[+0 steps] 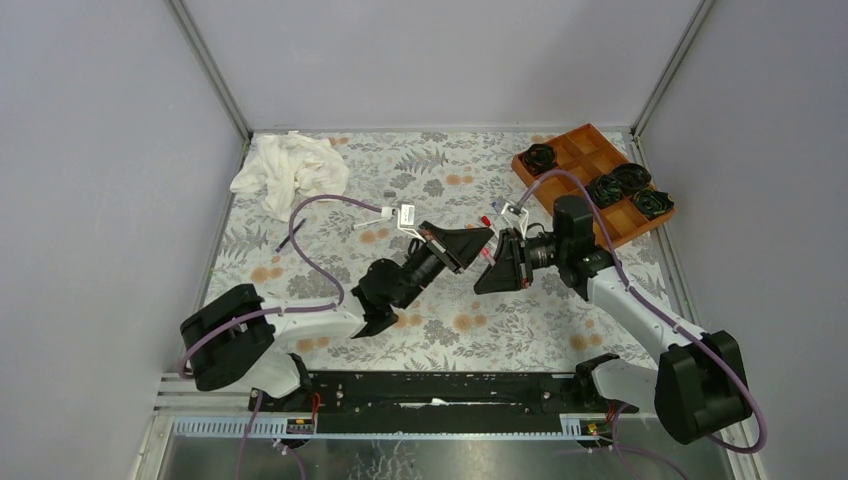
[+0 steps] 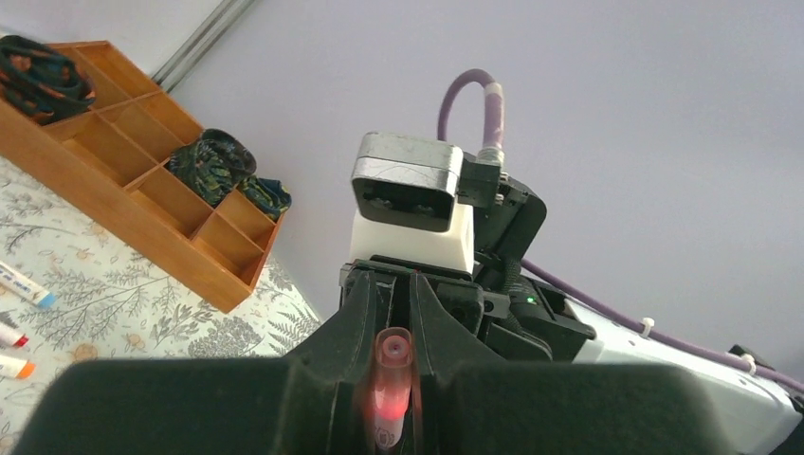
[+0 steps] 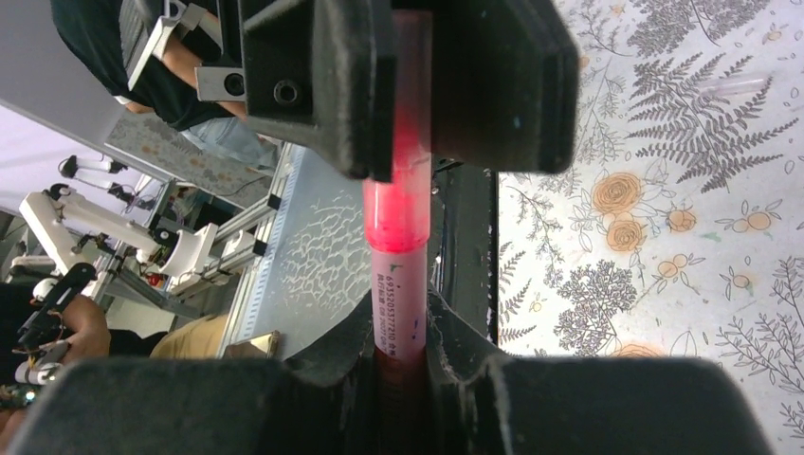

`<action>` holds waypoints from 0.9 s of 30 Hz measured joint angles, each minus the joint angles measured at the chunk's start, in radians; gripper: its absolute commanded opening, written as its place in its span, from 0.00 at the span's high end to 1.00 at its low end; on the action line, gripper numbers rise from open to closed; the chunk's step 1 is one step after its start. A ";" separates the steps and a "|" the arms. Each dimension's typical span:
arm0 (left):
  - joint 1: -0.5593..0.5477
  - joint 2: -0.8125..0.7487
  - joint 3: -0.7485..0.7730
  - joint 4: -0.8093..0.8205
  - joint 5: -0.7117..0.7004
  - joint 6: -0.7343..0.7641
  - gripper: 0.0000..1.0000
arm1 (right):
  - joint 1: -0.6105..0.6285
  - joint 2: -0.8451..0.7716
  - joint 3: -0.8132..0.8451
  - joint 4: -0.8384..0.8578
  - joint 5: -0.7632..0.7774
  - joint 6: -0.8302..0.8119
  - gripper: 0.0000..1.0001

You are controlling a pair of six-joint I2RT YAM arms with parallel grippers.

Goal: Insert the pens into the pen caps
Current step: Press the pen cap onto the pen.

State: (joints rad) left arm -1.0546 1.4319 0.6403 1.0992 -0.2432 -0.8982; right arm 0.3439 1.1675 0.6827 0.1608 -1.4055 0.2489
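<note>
Nearest the right wrist lens, the right claw (image 3: 403, 341) is clamped on the white printed barrel of a pen (image 3: 398, 289), which points straight away toward the left claw (image 3: 406, 156). That claw is closed on a translucent pink pen cap (image 3: 398, 204), whose open rim already sits over the barrel. The pair meet in the air above the middle of the bench (image 1: 450, 340). They are well apart from the spare pens (image 2: 23, 284) lying toward the far edge and from the wooden tray (image 1: 590, 150) at the far right corner.

The step in hand looks like the final push of pen into cap. Barrel and cap appear to share one line in the right wrist view. The good move is therefore a short straight press along that axis, with neither wrist twisting, until the cap stops. Both grips sit close to the joint, which should limit bending. A sideways nudge could cock the cap or slide the smooth barrel through the pads. How deep the tip sits I cannot tell, since the left claw's pads hide that end; it may be nearly home. Only after a firm stop should one claw let go.
</note>
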 measured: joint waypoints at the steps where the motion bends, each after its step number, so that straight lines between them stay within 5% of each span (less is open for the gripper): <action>1: -0.001 0.010 0.000 0.024 0.005 0.009 1.00 | 0.000 0.000 -0.010 0.044 -0.013 0.030 1.00; 7: -0.001 0.042 0.000 0.093 0.091 0.061 1.00 | -0.006 0.018 -0.105 0.391 -0.106 0.253 1.00; 11: -0.001 0.050 0.003 0.120 0.119 0.079 1.00 | -0.007 0.022 -0.108 0.449 -0.130 0.278 1.00; 21: -0.007 -0.037 0.022 -0.135 -0.011 0.057 1.00 | -0.010 0.013 -0.009 0.012 0.042 -0.040 1.00; 27: -0.007 -0.003 0.106 -0.292 -0.085 0.021 1.00 | -0.024 -0.005 0.008 -0.106 0.154 -0.128 1.00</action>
State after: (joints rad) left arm -1.0618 1.4284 0.7467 0.8074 -0.3286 -0.8776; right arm 0.3195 1.1622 0.6910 0.0544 -1.2514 0.1211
